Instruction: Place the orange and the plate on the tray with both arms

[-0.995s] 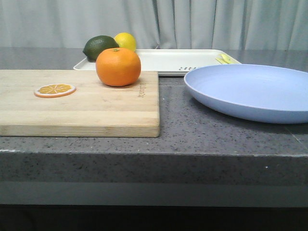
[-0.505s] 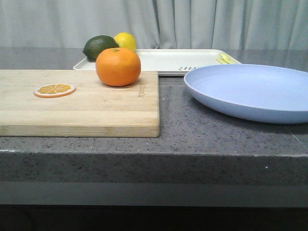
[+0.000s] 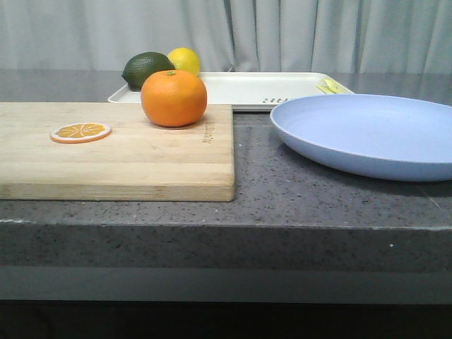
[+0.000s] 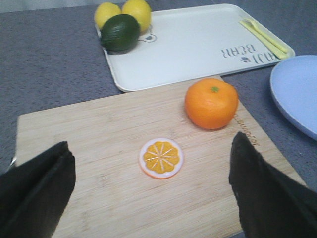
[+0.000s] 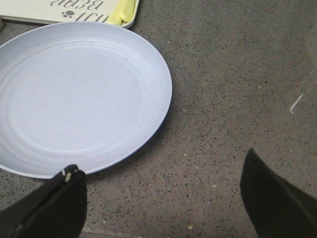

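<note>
The orange (image 3: 174,97) sits on the far right part of the wooden cutting board (image 3: 141,166); it also shows in the left wrist view (image 4: 211,103). The lavender-blue plate (image 3: 367,134) lies on the counter to the right and fills the left part of the right wrist view (image 5: 74,99). The cream tray (image 3: 247,88) lies behind both, lettered, also in the left wrist view (image 4: 188,44). My left gripper (image 4: 151,186) is open above the board, short of the orange. My right gripper (image 5: 161,191) is open over bare counter beside the plate's near edge. Neither gripper shows in the front view.
A flat orange slice (image 4: 161,157) lies on the board between the left fingers. A dark green lime (image 4: 120,32) and yellow lemons (image 4: 136,12) sit at the tray's far left corner. Yellow cutlery (image 4: 262,34) lies on the tray's right end. The counter's front edge (image 3: 226,226) is near.
</note>
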Controlling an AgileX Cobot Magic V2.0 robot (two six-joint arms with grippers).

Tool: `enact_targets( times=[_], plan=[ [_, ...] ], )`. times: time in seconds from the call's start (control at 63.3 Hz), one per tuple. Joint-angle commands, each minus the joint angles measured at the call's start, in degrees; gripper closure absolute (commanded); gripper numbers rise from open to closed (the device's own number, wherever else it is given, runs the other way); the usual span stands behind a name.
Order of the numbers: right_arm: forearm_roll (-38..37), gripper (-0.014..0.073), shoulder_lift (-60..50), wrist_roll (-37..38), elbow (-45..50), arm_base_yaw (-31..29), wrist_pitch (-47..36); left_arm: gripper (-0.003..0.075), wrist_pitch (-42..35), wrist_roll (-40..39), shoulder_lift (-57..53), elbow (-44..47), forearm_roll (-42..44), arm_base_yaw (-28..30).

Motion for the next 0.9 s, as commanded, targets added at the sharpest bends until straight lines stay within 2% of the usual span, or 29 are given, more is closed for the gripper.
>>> enact_targets(
  times=[0.0, 0.142, 0.3, 0.632, 0.884],
  plan=[
    [-1.05, -0.0043, 0.58, -0.43, -2.22, 0.12, -3.30, 0.0099, -4.21, 0.13, 4.97, -4.78, 0.66, -3.44],
    [-1.05, -0.0043, 0.58, -0.43, -2.22, 0.12, -3.30, 0.0099, -4.21, 0.13, 13.37, -9.92, 2.63, -8.53],
    [-1.05, -0.0043, 0.58, -0.43, -2.17, 0.12, -3.31, 0.0099, -4.21, 0.13, 23.36, -16.19, 3.31, -11.47],
    [-1.50, -0.0043, 0.58, -0.43, -1.99, 0.12, -3.17, 0.0099, -1.47, 0.13, 39.85, -29.23, 5.62, -11.88],
    [-1.50, -0.0043, 0.58, -0.43, -1.99, 0.12, -3.13, 0.0099, 1.82, 0.13, 47.62, -36.28, 5.51, -11.88]
  ],
)
